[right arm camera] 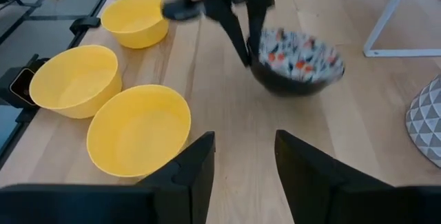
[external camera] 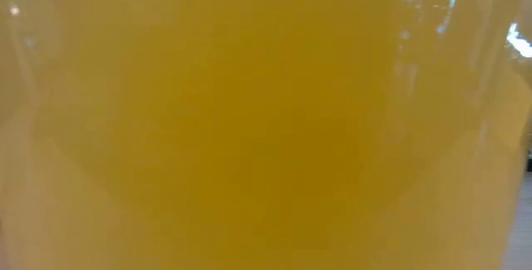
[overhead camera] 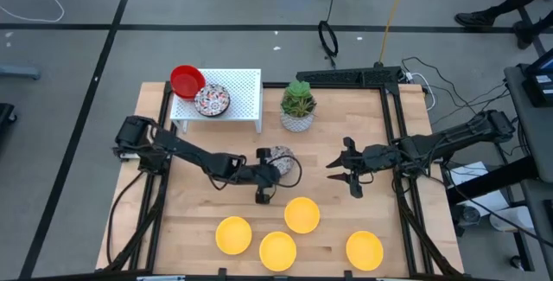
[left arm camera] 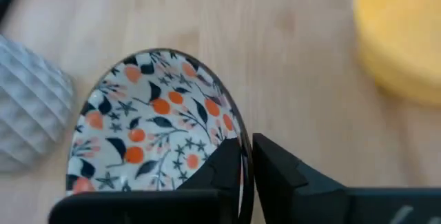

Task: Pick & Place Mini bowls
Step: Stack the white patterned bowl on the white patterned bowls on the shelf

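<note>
My left gripper (overhead camera: 275, 170) is at the table's middle, shut on a white bowl with a red-and-dark floral pattern (overhead camera: 282, 157), which also shows in the left wrist view (left arm camera: 148, 131) and the right wrist view (right arm camera: 298, 57). My right gripper (overhead camera: 344, 170) is open and empty to the right of that bowl, its fingers (right arm camera: 241, 162) pointing toward it. Four yellow bowls sit near the front edge (overhead camera: 301, 214) (overhead camera: 233, 234) (overhead camera: 277, 250) (overhead camera: 364, 250). A red bowl (overhead camera: 187, 80) and another floral bowl (overhead camera: 212, 100) sit on a white rack (overhead camera: 242, 86). My left gripper pinches the floral bowl's rim (left arm camera: 241, 141), one finger (left arm camera: 220, 165) inside the bowl and one (left arm camera: 282, 172) outside. The fingers slant down onto the rim on the bowl's near side (right arm camera: 256, 52). The bowl is tilted; whether it is clear of the table I cannot tell.
A white pot with a green plant (overhead camera: 297, 105) stands just behind the held bowl and shows in the left wrist view (left arm camera: 27, 114). A yellow bowl (external camera: 266, 120) fills the low view. Bare wood lies between the two grippers.
</note>
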